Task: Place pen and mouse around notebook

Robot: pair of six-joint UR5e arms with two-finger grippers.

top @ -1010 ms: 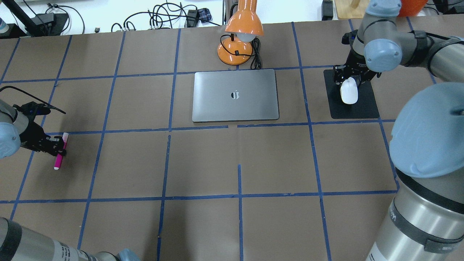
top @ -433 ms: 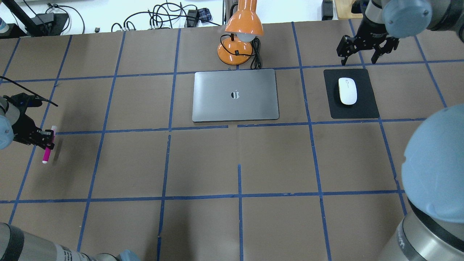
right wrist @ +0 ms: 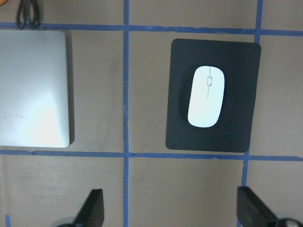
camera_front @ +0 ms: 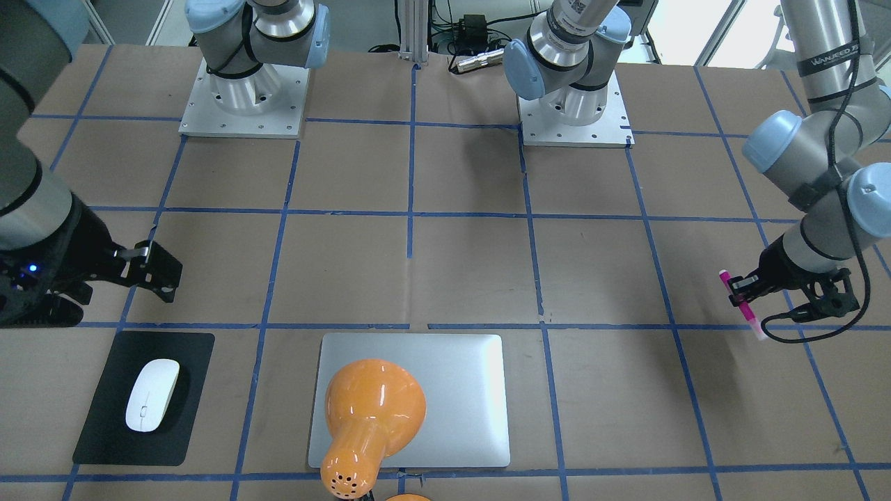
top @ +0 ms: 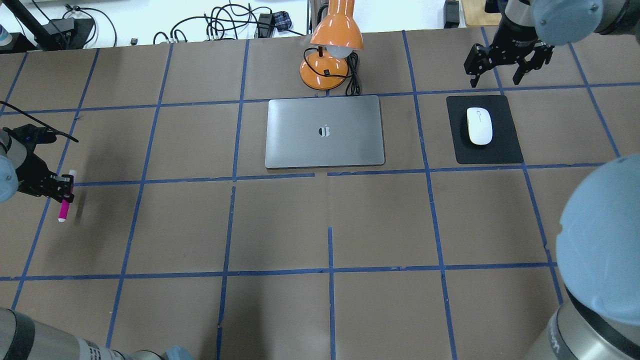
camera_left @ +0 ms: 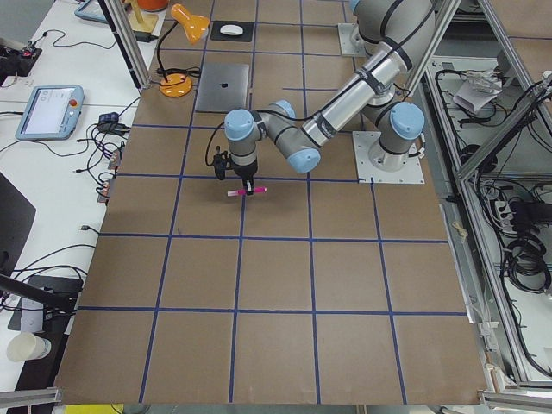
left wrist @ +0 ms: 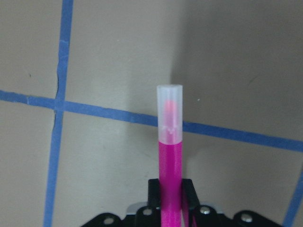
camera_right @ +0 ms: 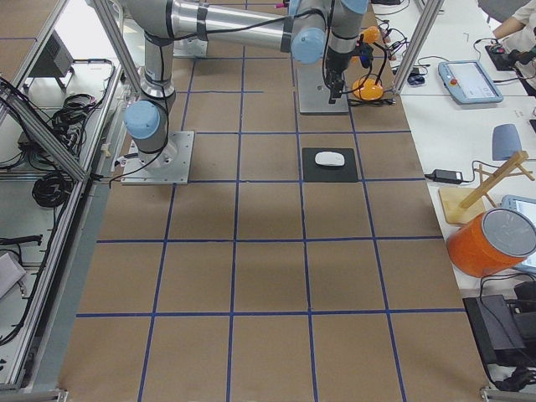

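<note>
Holding the pen: the left gripper (top: 67, 189) is pinching the pen (top: 63, 211) near its middle, seemingly lifted off the table.
Pen to notebook: the notebook (top: 325, 131) is lying well apart, off to the robot's right of the pen; the left arm is the nearer one.
Pen axis: it is running roughly parallel to the notebook's short side.
Mouse: the mouse (top: 479, 125) is sitting on the black pad (top: 500, 152), off the notebook's right side.
Right gripper: the right gripper (top: 496, 70) is hovering spread and empty beyond the pad.
</note>
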